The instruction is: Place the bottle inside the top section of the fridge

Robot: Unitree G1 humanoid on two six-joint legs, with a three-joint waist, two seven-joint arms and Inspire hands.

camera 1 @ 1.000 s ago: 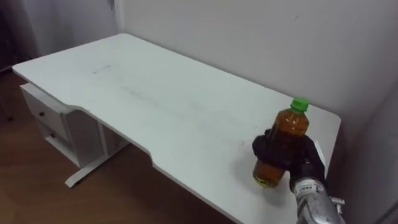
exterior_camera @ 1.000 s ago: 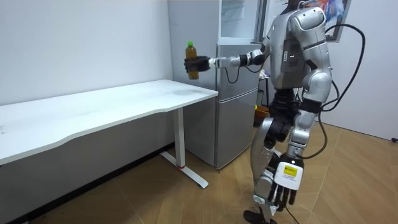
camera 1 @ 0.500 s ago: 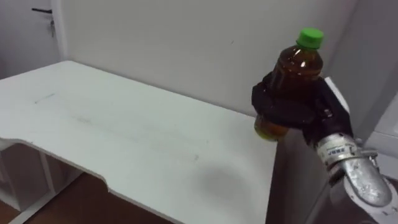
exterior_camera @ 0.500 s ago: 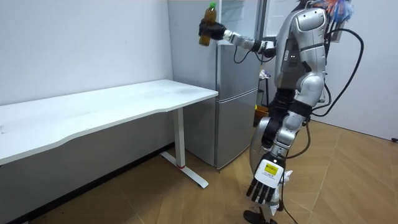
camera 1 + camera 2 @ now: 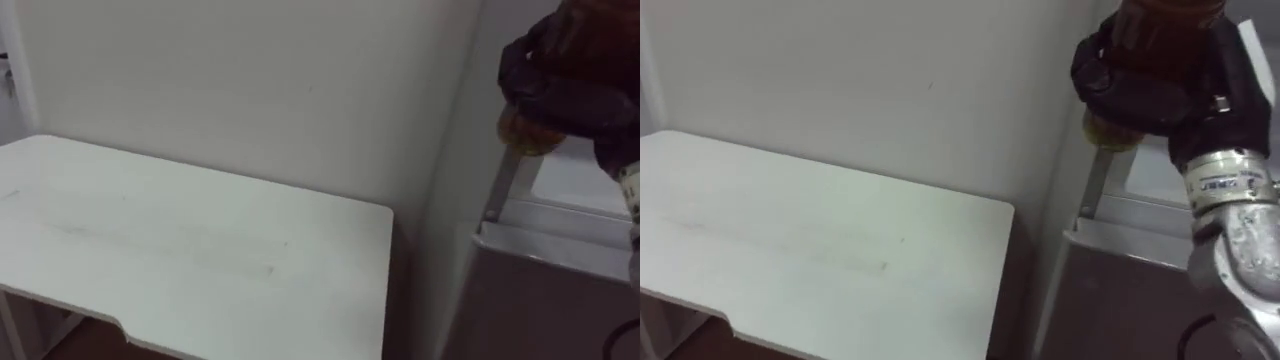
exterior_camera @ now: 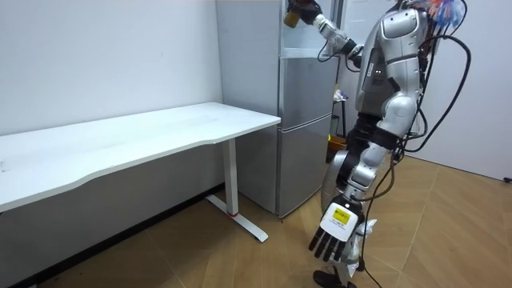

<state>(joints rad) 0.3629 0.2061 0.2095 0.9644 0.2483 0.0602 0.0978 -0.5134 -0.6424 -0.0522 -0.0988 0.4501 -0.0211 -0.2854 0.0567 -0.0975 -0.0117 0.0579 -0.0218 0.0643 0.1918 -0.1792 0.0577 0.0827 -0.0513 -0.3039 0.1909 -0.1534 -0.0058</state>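
— What are the fingers doing?
— The dark fingers (image 5: 1118, 88) of the right hand (image 5: 1185, 100) are curled tight round the amber bottle (image 5: 1165, 22). They grip its lower half, and its base shows just beneath them.
— And where is the bottle?
— Raised high, level with the upper compartment of the grey fridge (image 6: 304, 120). Whether it is already inside, I cannot tell.
— The other hand?
— The left hand (image 6: 336, 238) hangs low beside the robot's leg, fingers straight and spread.
— What's around?
— The robot stands at the fridge, and a white bench (image 5: 820, 240) stands just beside the fridge, along the wall.
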